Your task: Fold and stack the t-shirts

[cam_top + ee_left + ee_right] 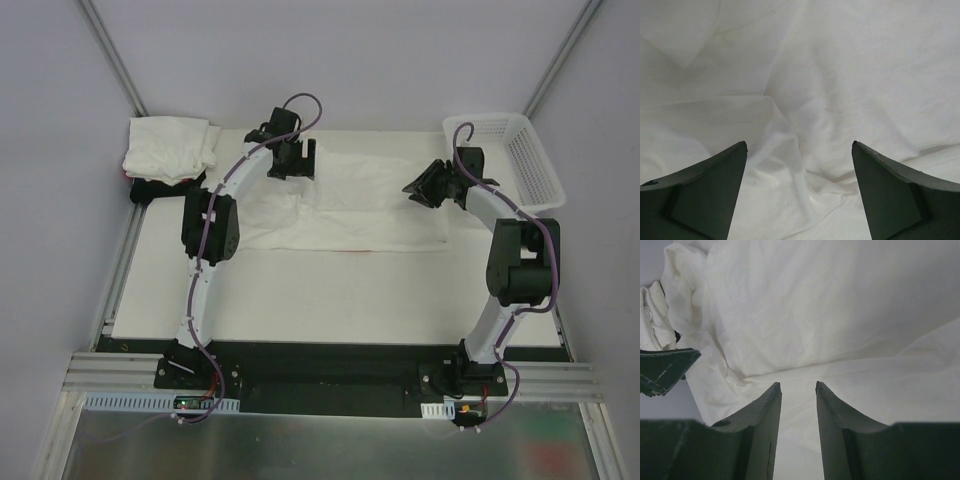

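You have the flat white table top [330, 300] in front of both arms, and the largest thing on it is a white cloth t-shirt [350, 215], lying spread and partly folded across the middle of the far half, its surface rumpled into soft creases. At the far right corner stands the white plastic mesh basket [530, 165], a rectangular one, just beside the shirt's right end but not on it. At the far left corner you will see a pile of folded white cloth shirts [170, 145], resting on a black cloth [150, 188] that shows at its near edge; a sliver of red may show at the pile's left side, but it is too small to tell. Your left gripper [293, 160] hangs over the far left part of the spread shirt, near the pile. In its wrist view the left gripper [800, 145] stands wide, with only wrinkled white cloth [840, 75] below and nothing caught between the fingers. Your right gripper [420, 188] sits over the shirt's right end, near the basket. In its own view the right gripper [797, 384] shows a narrow gap with nothing pinched in it, and the shirt [830, 305] lies beyond the tips.
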`<action>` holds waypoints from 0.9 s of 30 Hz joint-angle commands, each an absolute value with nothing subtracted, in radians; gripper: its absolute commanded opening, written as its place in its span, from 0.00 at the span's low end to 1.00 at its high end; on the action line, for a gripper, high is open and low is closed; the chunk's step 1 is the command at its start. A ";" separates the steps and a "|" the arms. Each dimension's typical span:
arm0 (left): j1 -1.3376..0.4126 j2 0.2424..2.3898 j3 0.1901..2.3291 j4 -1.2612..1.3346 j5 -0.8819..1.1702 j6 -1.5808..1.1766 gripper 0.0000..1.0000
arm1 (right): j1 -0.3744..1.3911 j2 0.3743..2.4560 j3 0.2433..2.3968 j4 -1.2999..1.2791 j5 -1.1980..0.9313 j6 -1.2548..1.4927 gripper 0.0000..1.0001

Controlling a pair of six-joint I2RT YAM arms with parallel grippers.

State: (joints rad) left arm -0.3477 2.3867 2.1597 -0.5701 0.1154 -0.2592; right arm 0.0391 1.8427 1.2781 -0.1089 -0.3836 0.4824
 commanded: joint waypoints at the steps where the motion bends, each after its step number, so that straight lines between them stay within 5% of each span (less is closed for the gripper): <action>1: -0.357 2.175 2.146 -0.594 0.051 -0.203 0.85 | 0.049 1.778 1.272 -0.086 -0.400 0.488 0.37; 9: -0.357 1.923 1.958 -0.623 -0.069 -0.236 0.84 | 0.077 1.764 1.273 -0.084 -0.408 0.495 0.37; 19: -0.367 1.663 1.338 -0.542 -0.382 -0.558 0.80 | 0.083 1.755 1.250 -0.055 -0.417 0.508 0.37; 27: -0.357 1.684 1.270 -0.505 -0.434 -0.764 0.79 | 0.077 1.723 1.226 -0.046 -0.408 0.508 0.37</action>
